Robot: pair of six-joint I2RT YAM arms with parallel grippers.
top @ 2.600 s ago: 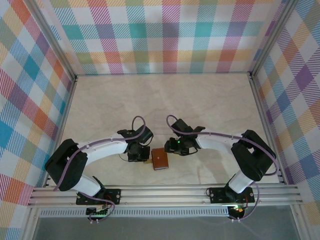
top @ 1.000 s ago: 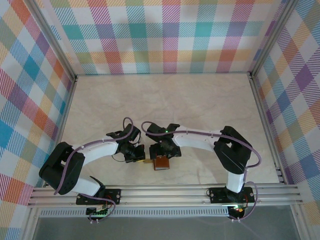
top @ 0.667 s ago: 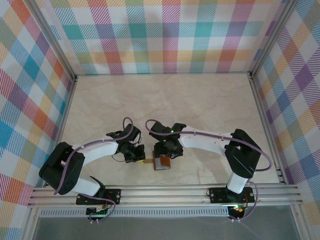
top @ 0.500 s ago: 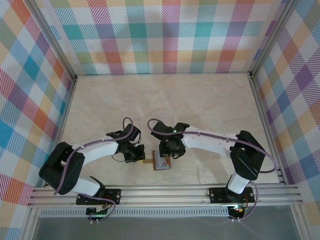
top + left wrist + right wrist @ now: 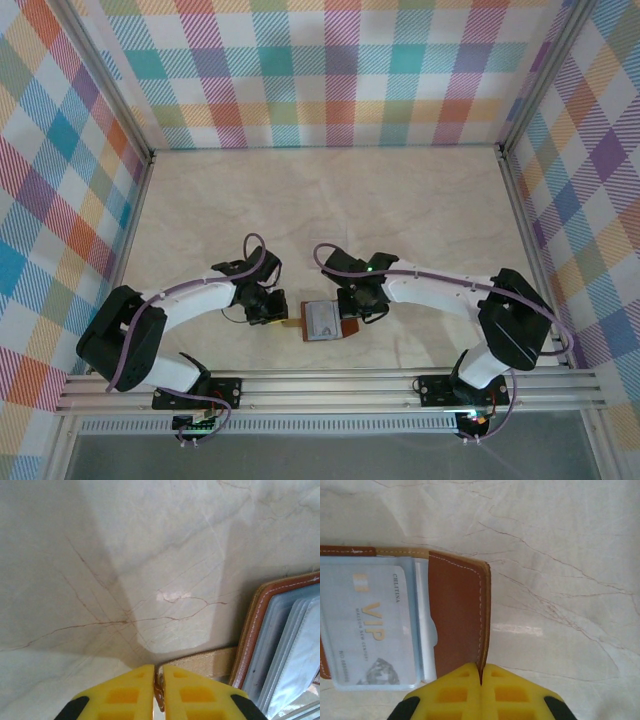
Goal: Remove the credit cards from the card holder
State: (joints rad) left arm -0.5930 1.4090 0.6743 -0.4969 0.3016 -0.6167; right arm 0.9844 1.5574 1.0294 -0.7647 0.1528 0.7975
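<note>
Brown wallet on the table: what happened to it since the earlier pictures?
The right hand swung in, shut on the brown flap and pulled it rightward, so the tan-brown leather wallet now lies open, showing a white VIP card. The left hand is loosening on the tan strap tab; the wallet kept its spot.

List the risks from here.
1. The right gripper pinches the flap only at its edge; it may slip, letting the flap fold over the card.
2. The left gripper is loosening on the thin strap; freeing it to pull cards may let the holder shift.
</note>
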